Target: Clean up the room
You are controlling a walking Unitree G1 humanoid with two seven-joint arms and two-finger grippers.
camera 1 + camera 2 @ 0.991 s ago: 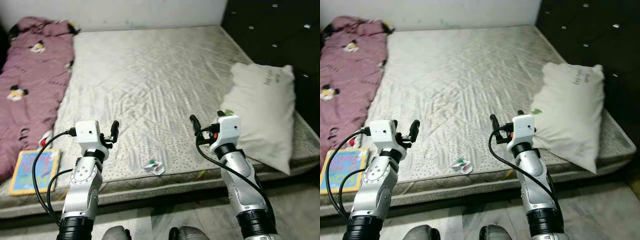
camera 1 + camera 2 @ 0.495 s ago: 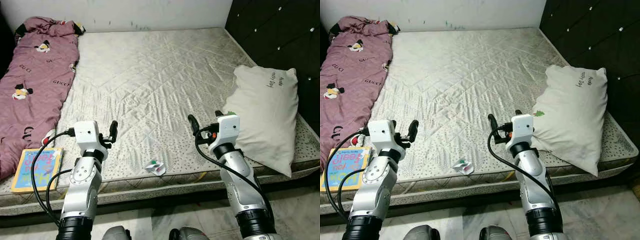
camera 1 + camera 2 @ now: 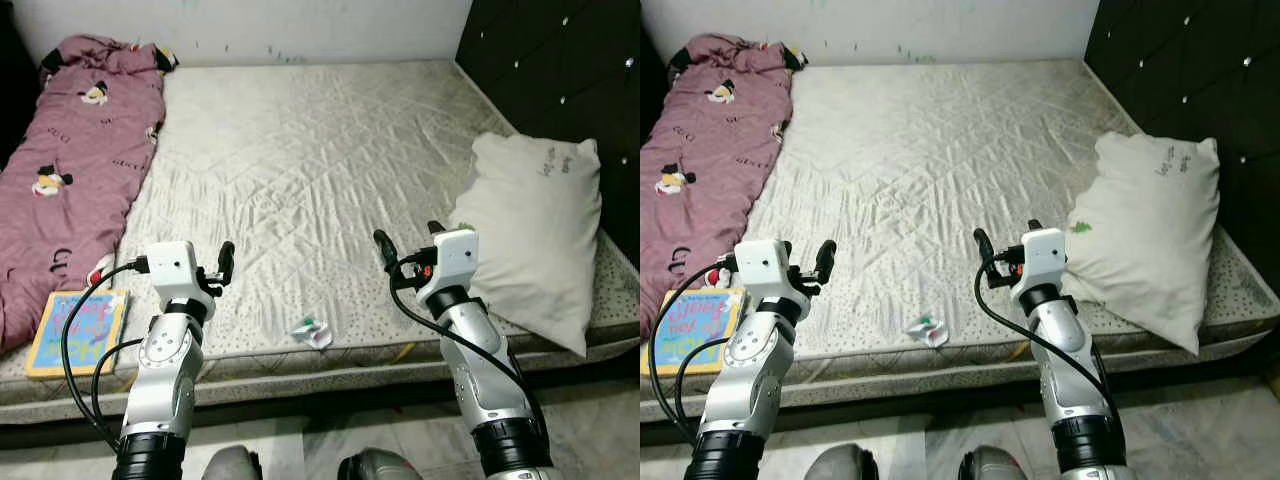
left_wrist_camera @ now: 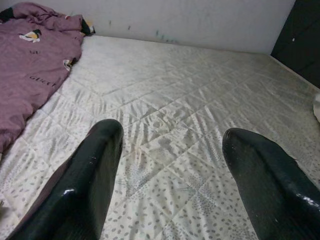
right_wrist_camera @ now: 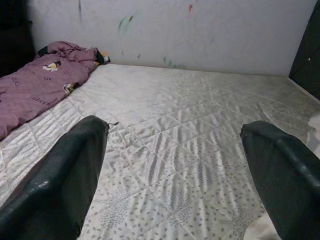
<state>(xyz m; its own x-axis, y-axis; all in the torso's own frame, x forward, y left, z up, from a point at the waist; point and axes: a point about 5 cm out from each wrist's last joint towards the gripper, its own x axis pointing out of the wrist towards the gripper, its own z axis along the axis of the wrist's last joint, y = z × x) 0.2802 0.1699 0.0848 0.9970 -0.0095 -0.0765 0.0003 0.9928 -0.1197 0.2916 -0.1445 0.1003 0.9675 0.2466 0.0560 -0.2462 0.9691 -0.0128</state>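
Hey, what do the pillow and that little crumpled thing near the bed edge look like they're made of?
Pillow: soft matte off-white fabric, going by its creases and slump. Crumpled thing: probably thin paper or plastic wrapper, white with green and red print; too small to be sure.

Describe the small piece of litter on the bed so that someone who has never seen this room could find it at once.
Start from the big bare mattress and follow its near edge. About halfway along, between the two raised grippers, lies a small crumpled wrapper. It is white with green and red marks, far smaller than the colourful book at the left end or the white pillow at the right.
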